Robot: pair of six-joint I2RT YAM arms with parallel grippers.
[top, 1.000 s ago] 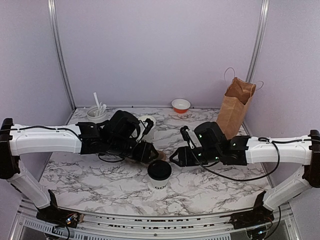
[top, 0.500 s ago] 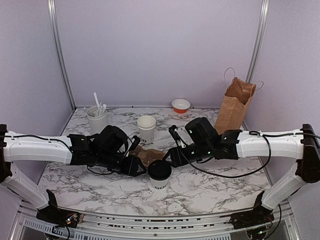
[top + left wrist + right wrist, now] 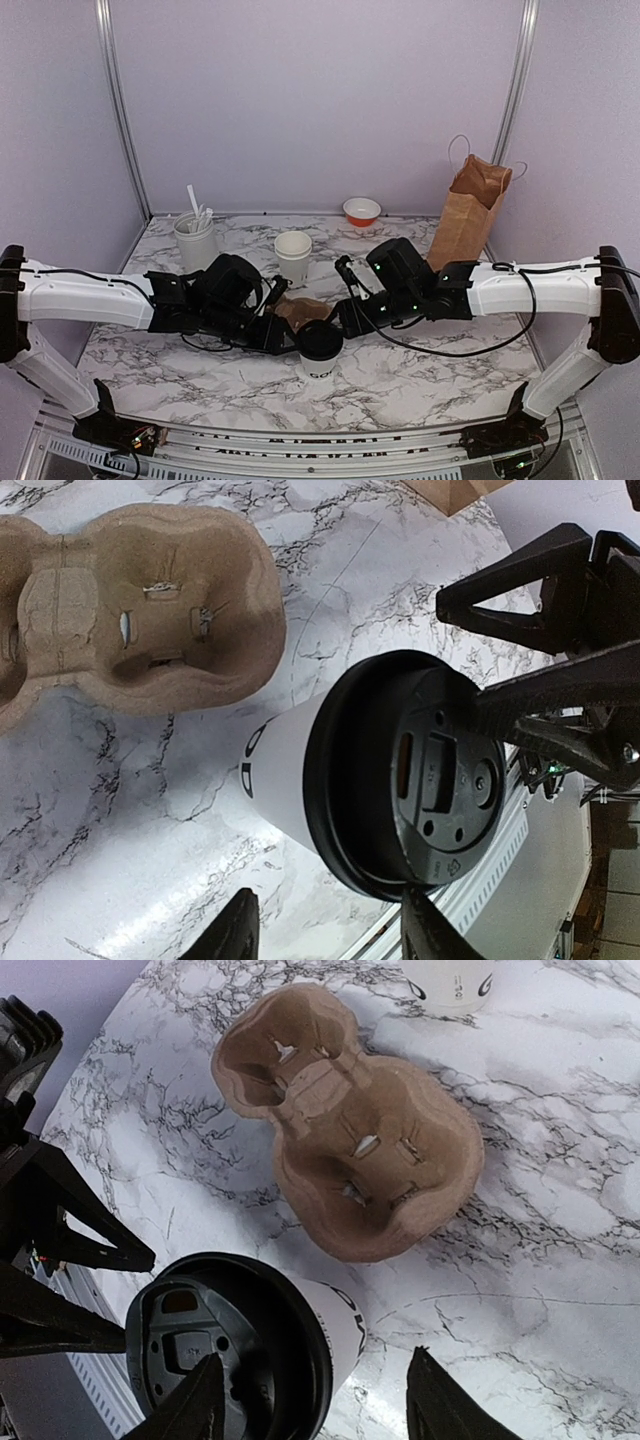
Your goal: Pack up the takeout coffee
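Spanning the workspace, the marble table [image 3: 420, 375] carries all the packing gear. A brown paper bag [image 3: 470, 215] stands open at the back right, likely the final container. A moulded pulp cup carrier [image 3: 300, 312] lies flat mid-table with both wells empty and facing up, so it looks set out to take a cup. The takeout coffee [image 3: 319, 348] stands upright just in front of the carrier, near it but not in it, with its black lid on.

Both arms reach in low from either side. The left gripper [image 3: 325, 925] and the right gripper [image 3: 315, 1400] each have their fingers part open with nothing held. They flank the cup, probably lining up a grasp.

Against half a second ago, both grippers have closed in on the cup, the left one more so. A second ago the left arm sat further back, over the carrier and hiding most of it. The coffee itself has not shifted.
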